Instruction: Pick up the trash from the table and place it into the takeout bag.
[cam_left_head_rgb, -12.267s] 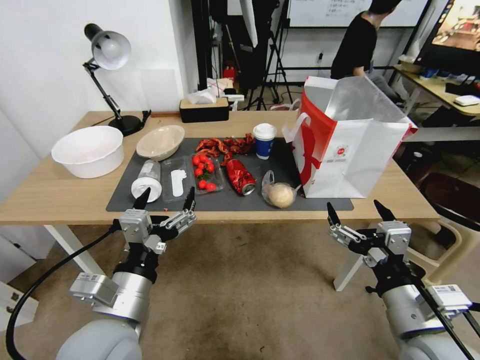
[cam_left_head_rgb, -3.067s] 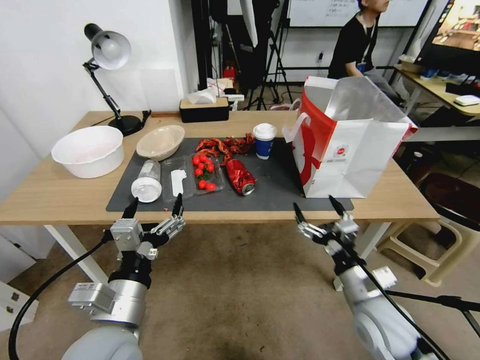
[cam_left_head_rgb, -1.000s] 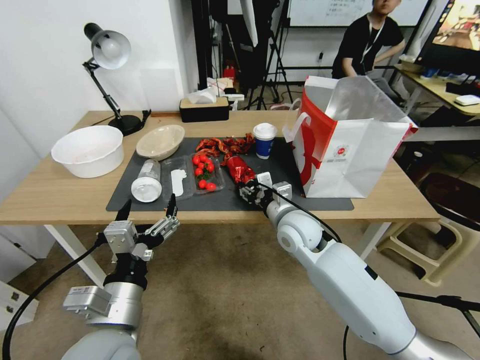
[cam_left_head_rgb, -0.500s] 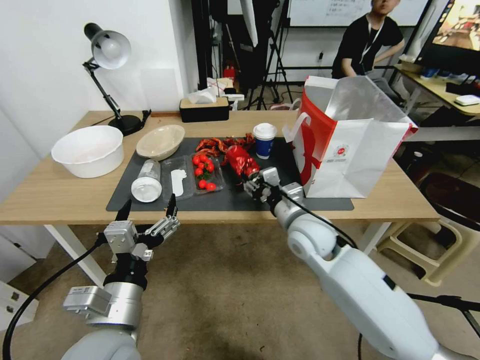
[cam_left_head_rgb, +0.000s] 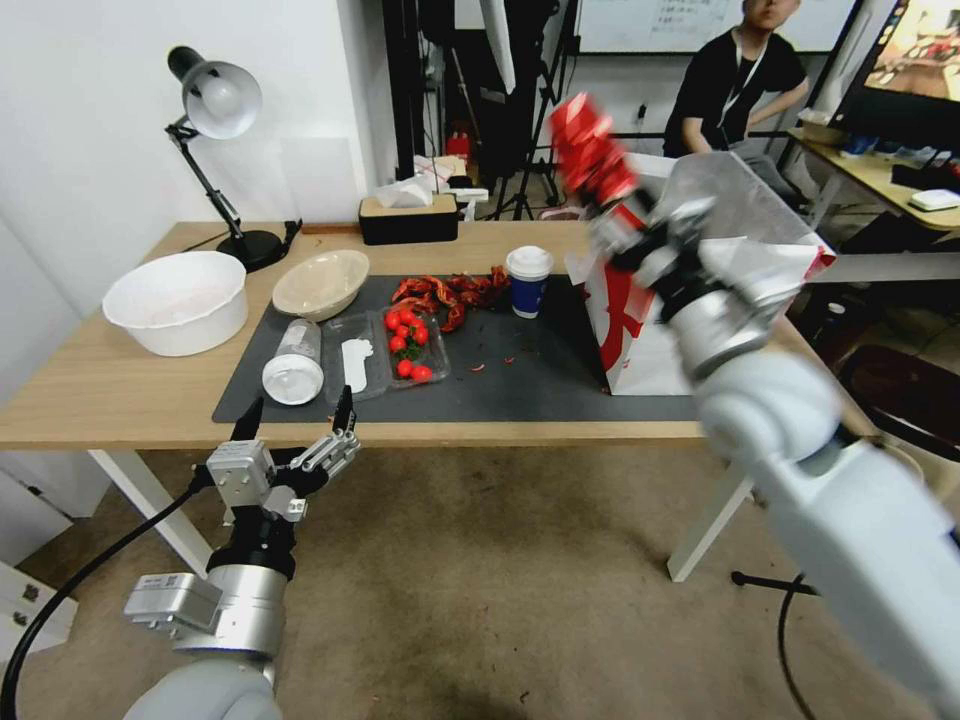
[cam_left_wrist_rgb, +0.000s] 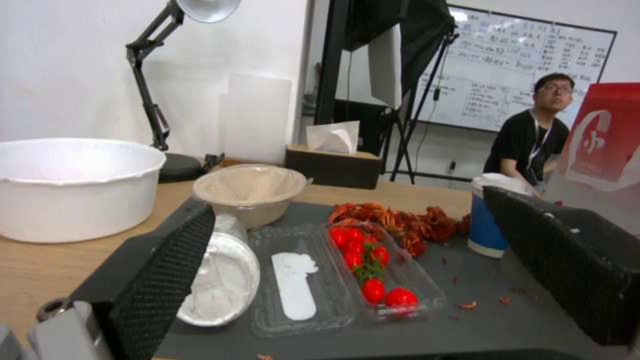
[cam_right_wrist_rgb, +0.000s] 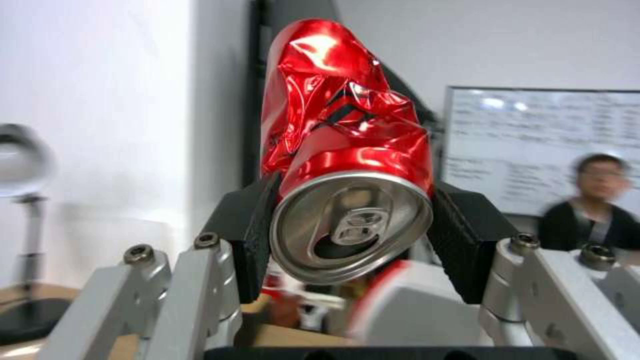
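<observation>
My right gripper is shut on the crushed red can, held high in the air over the near upper edge of the takeout bag. In the right wrist view the can sits clamped between both black pads, its open top facing the camera. On the dark mat of the table lie a blue paper cup, a clear tumbler on its side, a beige bowl, red shell scraps and a clear tray of tomatoes. My left gripper hangs open just in front of the table's front edge, higher than its top.
A white basin and a desk lamp stand at the table's left end. A black tissue box sits at the back. The left wrist view looks along the mat past the tumbler to the bag.
My right gripper has lifted the red can off the mat and swung it up and to the right, to the bag's top. The left arm has stayed put.
</observation>
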